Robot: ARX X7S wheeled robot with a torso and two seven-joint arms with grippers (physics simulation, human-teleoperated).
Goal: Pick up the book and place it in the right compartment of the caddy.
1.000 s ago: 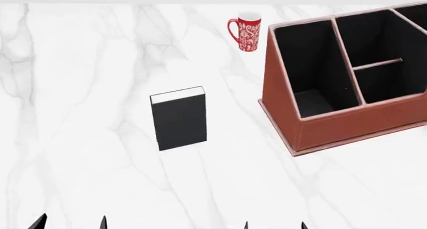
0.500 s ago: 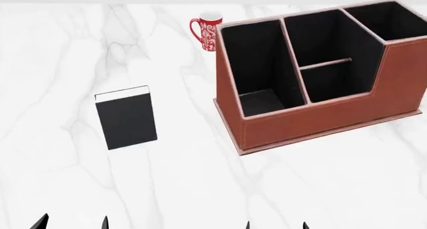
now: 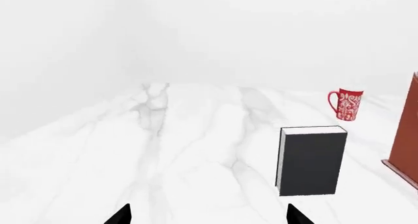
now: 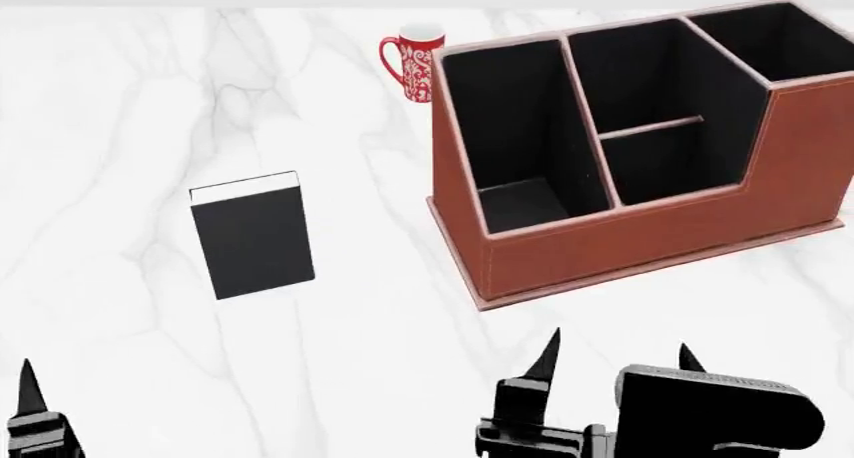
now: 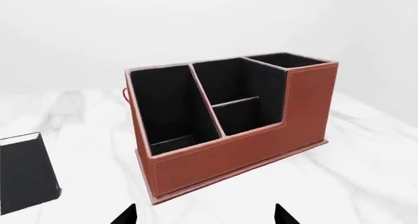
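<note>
1. The book (image 4: pixel 252 242) stands upright on the white marble-look surface (image 4: pixel 120 128), well to the left of the caddy (image 4: pixel 641 228) and clear of it. Nothing is touching the book.
2. Left claw (image 4: pixel 34 418) sits low and nearer the robot than the caddy, off to the left. Only one dark tip shows in the head view, but the left wrist view shows two tips spread wide with nothing between them, so it's open and empty.
3. Right claw (image 4: pixel 614 363) hovers just in front of the caddy, fingers parted, also holding nothing.
4. Handling guess: the book looks like a stiff, thick block, plain matte black cover, white page edges on top. Probably moderately heavy and not fragile, though the smooth cover could slip. I'd pinch it across the thickness, near the upper half, so the covers stay shut and it doesn't topple.
5. Caddy is reddish-brown, leather-looking, with a pale stitched rim, slanted sides and a black interior split by thin dividers. The target is its right compartment, which sits at the tall back corner, so the book likely has to go in from above.
6. A red patterned mug (image 4: pixel 414 63) stands just behind the caddy's left end, out of the way.
</note>
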